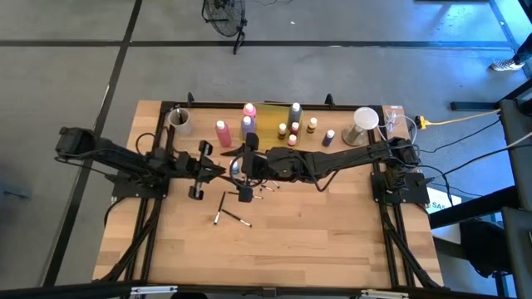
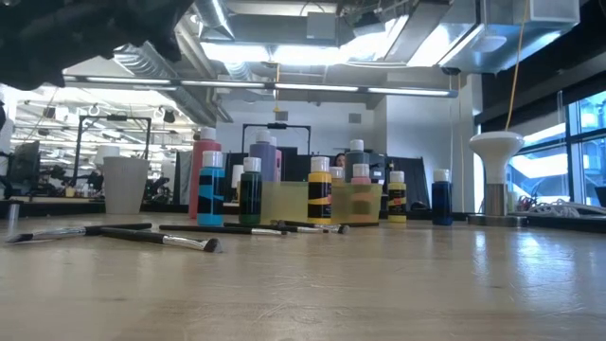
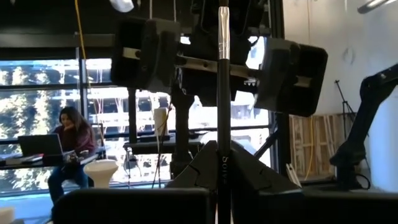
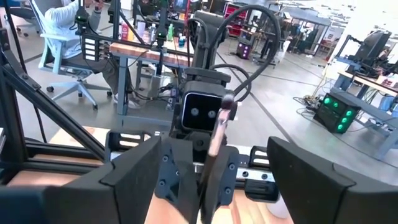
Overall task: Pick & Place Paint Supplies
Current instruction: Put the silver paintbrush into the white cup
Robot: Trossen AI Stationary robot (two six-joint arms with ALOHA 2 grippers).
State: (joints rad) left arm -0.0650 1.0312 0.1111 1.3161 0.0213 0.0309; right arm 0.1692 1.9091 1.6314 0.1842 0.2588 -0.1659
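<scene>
left gripper (image 3: 222, 186) clamped on a brush (image 3: 223, 93), handle pinched between its fingers, bristle end sticking out toward the other arm; right gripper (image 4: 214, 177) faces it head-on, jaws spread wide either side of that same brush (image 4: 219, 134), not closed on it; looks like a handover mid-air over the middle of the bench (image 1: 332, 241), left gripper (image 1: 218, 169) and right gripper (image 1: 241, 166) nearly meeting

outward from there: loose brushes on the bench just in front of the grippers, one (image 1: 233, 219) nearer the front edge, a small cluster (image 1: 268, 187) under the right arm; low view shows more brushes (image 2: 161, 237) lying flat

back edge: pink squeeze bottles (image 1: 223, 133), a purple one (image 1: 247, 126) beside them; grey squeeze bottle (image 1: 296, 114) and small white-capped paint bottles (image 1: 293, 133) at the translucent yellow tray (image 1: 270, 116), in it or beside it I can't tell; dark blue bottle (image 1: 329, 138) right of the tray; pale cup (image 1: 179, 119) at back left corner, another (image 1: 364, 122) toward back right

progress, my read: early to mid; one brush in hand, none visibly delivered; several brushes left on the wood; destination unclear from here
</scene>
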